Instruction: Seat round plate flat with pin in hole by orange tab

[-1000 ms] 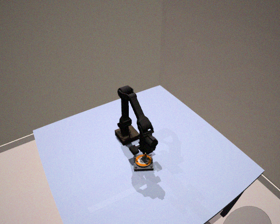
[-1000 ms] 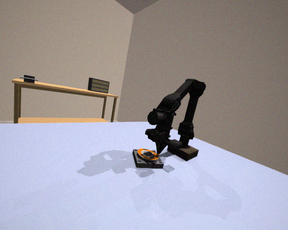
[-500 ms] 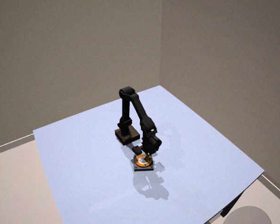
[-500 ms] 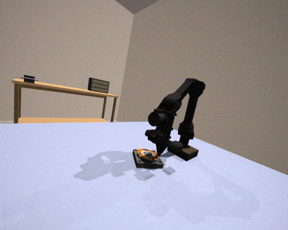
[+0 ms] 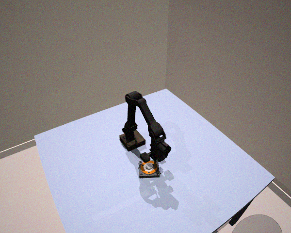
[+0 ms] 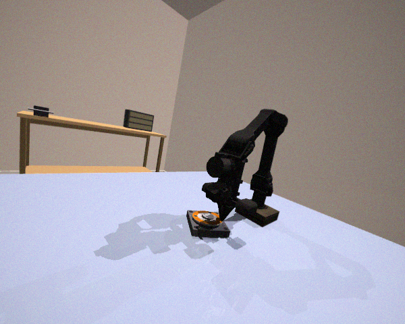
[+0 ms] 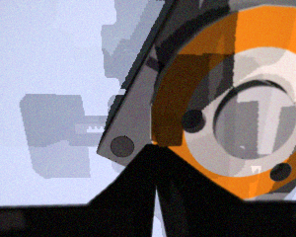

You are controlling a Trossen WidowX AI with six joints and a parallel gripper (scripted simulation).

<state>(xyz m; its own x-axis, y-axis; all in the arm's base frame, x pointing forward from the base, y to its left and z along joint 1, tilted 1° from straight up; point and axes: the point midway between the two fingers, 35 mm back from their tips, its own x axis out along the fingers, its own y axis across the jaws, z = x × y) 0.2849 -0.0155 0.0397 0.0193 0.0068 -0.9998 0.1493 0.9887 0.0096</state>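
Observation:
The round plate (image 5: 143,170) (image 6: 195,217) (image 7: 266,27), with an orange ring and pale middle, sits around the post (image 7: 257,123) on the dark grey square base (image 5: 148,176) (image 6: 211,234) (image 7: 133,116). In the exterior view its near rim looks raised above the base. The shaded orange tab (image 7: 170,135) is at the plate's edge, beside my fingertips, with a dark hole (image 7: 193,120) next to it. I cannot make out the pin. My gripper (image 5: 154,160) (image 6: 221,219) (image 7: 154,152) is shut and holds nothing. Its tips are low at the plate's edge; contact is unclear.
The base stands on the pale blue table (image 5: 95,155) (image 6: 56,195). The arm's brown mount (image 5: 132,140) (image 6: 262,216) is behind it. Corner discs such as this one (image 7: 122,146) mark the base. A wooden bench (image 6: 91,123) stands beyond the table.

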